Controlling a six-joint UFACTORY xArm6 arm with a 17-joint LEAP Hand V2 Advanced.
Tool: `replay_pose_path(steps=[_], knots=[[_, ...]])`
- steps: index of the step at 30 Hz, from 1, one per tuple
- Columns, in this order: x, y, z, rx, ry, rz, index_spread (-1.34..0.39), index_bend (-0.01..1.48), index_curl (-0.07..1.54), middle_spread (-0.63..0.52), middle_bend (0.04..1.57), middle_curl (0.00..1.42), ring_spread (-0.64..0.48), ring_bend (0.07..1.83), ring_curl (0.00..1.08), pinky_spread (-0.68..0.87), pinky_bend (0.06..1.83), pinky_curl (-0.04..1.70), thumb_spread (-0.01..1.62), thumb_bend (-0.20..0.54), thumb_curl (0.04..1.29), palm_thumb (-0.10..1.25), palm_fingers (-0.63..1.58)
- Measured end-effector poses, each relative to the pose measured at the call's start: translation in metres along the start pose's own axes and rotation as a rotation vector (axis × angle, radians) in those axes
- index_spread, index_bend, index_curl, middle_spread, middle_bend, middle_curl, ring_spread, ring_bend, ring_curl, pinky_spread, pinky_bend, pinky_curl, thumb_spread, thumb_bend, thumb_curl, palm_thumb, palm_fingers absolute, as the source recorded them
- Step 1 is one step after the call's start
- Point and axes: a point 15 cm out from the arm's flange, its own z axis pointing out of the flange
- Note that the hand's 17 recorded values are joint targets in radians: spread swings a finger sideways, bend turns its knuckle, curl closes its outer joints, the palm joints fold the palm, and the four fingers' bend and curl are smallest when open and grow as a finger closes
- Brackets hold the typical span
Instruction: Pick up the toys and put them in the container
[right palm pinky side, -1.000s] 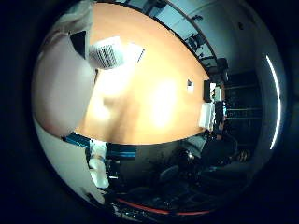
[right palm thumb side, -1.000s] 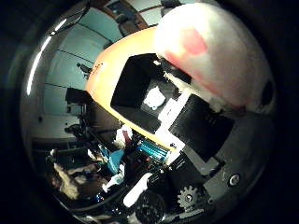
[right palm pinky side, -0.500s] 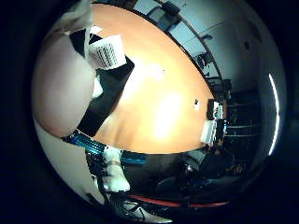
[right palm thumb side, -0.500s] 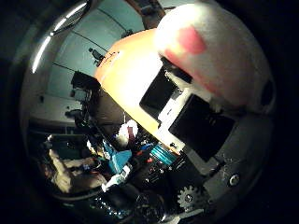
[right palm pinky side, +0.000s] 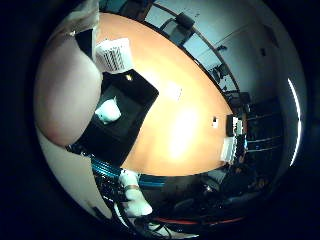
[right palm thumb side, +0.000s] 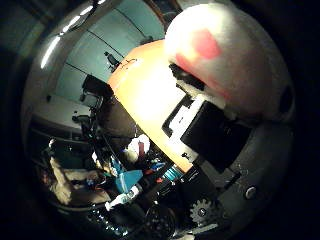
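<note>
Both cameras sit in the palm, close against a plush toy (right palm thumb side: 230, 60). The little-finger view looks down across the orange table (right palm pinky side: 190, 125) onto the black container (right palm pinky side: 122, 115); the thumb view shares that table, facing the room's far wall.

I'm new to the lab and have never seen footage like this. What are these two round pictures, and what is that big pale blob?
Both come from wide-angle cameras in the palm of a robot hand on an arm, one by the thumb and one by the little finger. The pale blob is a plush toy, white with a pink patch, held close against the palm. Below is an orange table. On it stands a black container with a small white toy already inside. The room lies beyond.
</note>
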Motion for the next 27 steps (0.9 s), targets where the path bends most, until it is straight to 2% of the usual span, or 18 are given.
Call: replay_pose_path(steps=[2, 3, 4, 6, 9, 12, 16, 23, 27], knots=[[0.002, 0.002, 0.002, -0.012, 0.003, 0.005, -0.32, 0.57, 0.9, -0.21, 1.0, 0.74, -0.26, 1.16, 0.71, -0.38, 0.92, 0.89, 1.25, -0.03, 0.43, 0.74, 0.83], [0.003, 0.004, 0.002, -0.018, 0.004, 0.006, -0.36, 0.49, 0.86, -0.22, 0.95, 0.72, -0.27, 1.13, 0.69, -0.36, 0.86, 0.88, 1.24, -0.032, 0.41, 0.71, 0.63], [0.003, 0.005, 0.003, -0.022, 0.004, 0.007, -0.38, 0.44, 0.82, -0.23, 0.89, 0.69, -0.28, 1.08, 0.66, -0.3, 0.8, 0.87, 1.23, -0.032, 0.39, 0.69, 0.45], [0.007, 0.009, 0.004, -0.04, 0.006, 0.009, -0.45, 0.4, 0.74, -0.22, 0.78, 0.63, -0.25, 1.0, 0.61, -0.14, 0.75, 0.86, 1.21, -0.032, 0.35, 0.63, 0.31], [0.011, 0.015, 0.006, -0.063, 0.008, 0.009, -0.51, 0.31, 0.61, -0.16, 0.54, 0.52, -0.11, 0.84, 0.52, 0.12, 0.79, 0.83, 1.17, -0.026, 0.32, 0.58, 0.16], [0.012, 0.019, 0.006, -0.074, 0.008, -0.001, -0.53, 0.25, 0.52, -0.11, 0.45, 0.45, 0.0, 0.76, 0.44, 0.3, 0.75, 0.78, 1.16, -0.022, 0.3, 0.57, 0.16], [0.015, 0.02, 0.001, -0.065, 0.01, -0.001, -0.53, 0.2, 0.44, -0.09, 0.38, 0.4, 0.06, 0.7, 0.38, 0.43, 0.68, 0.7, 1.15, -0.02, 0.29, 0.55, 0.21], [0.023, 0.027, -0.012, -0.046, 0.017, 0.018, -0.51, 0.2, 0.4, -0.09, 0.33, 0.36, 0.06, 0.64, 0.31, 0.49, 0.58, 0.61, 1.14, -0.017, 0.28, 0.56, 0.3], [0.048, 0.054, -0.03, -0.072, 0.039, 0.077, -0.5, 0.2, 0.39, -0.11, 0.32, 0.35, 0.06, 0.61, 0.28, 0.49, 0.49, 0.55, 1.15, -0.017, 0.28, 0.58, 0.35]])
